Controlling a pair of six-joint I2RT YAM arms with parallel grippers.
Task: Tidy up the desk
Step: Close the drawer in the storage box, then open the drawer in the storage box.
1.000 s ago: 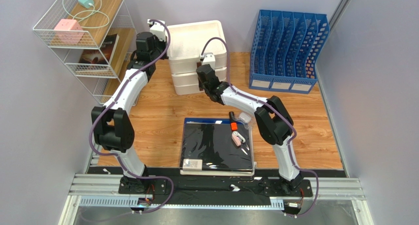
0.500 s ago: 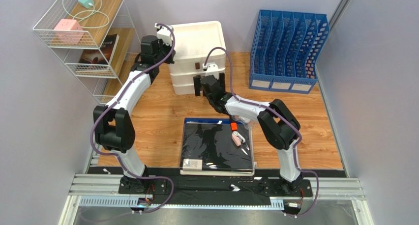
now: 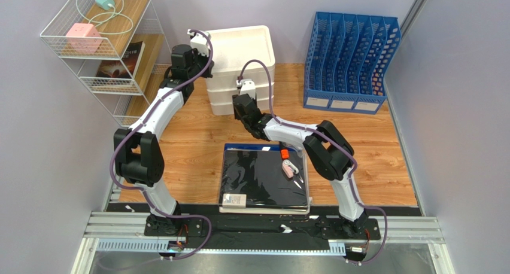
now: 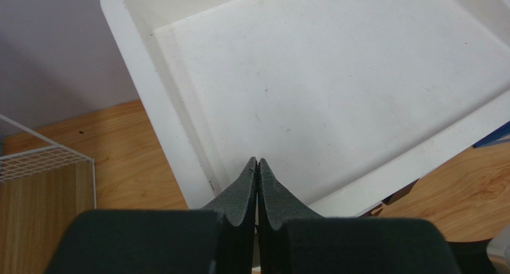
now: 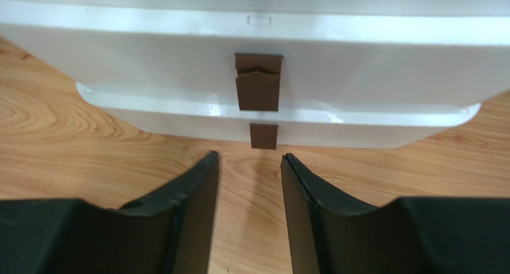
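Both tools at the white tray stack (image 3: 236, 30) on the wooden surface (image 3: 191, 142).
The left tool (image 4: 257, 160) hangs over the stack's top near-left corner, jaws pressed together, gripping nothing. The right tool (image 5: 248, 157) sits low before the stack, facing its brown tab (image 5: 258, 82), jaws partly apart and empty. The surface spreads under and around the stack.

We log the surface (image 3: 197, 139): a large rectangular top of light orange-brown wood, lying flat and level. Its plank grain runs left to right. It fills the middle of the top view, and bare wood shows in both wrist views.
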